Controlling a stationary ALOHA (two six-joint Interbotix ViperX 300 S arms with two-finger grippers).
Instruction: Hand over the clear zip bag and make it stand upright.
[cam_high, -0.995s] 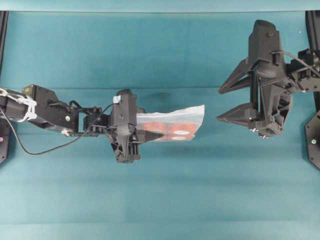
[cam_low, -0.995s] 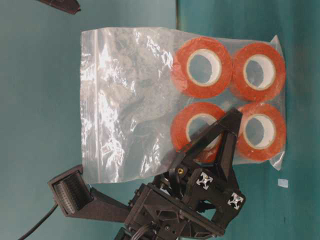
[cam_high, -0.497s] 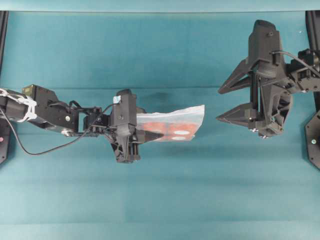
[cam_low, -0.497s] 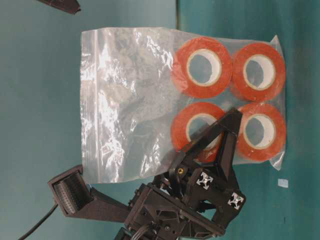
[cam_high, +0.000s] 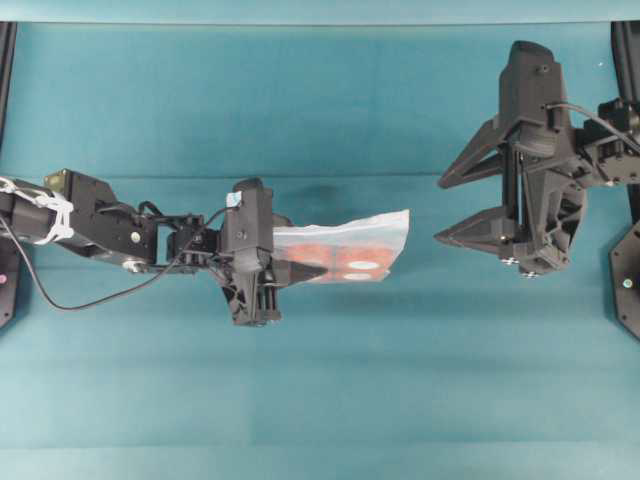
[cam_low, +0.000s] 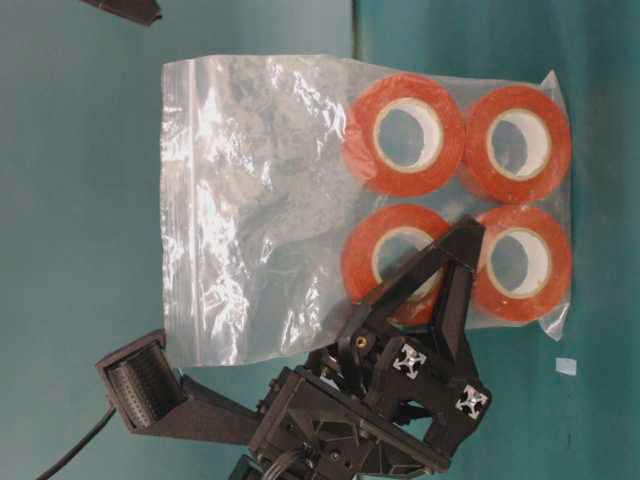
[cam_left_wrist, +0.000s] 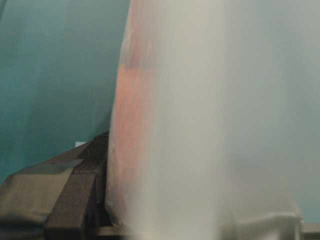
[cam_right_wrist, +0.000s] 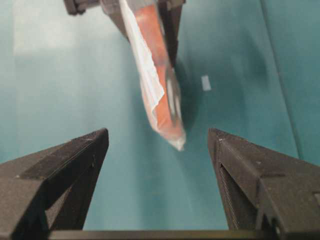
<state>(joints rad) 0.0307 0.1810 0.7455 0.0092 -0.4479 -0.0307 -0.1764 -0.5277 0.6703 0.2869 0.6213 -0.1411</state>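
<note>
Teal table (cam_high: 330, 90), left claw (cam_high: 300, 270) gripping clear zip bag (cam_high: 345, 250), right claw (cam_high: 455, 205) spread wide, tape rolls (cam_low: 405, 135) plain only table-level

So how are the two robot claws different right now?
The left claw is pinched shut on the clear bag of orange tape rolls; the right claw holds nothing. The left claw's fingers sit close together; the right claw's are spread wide apart. Both are black and point toward each other.
</note>
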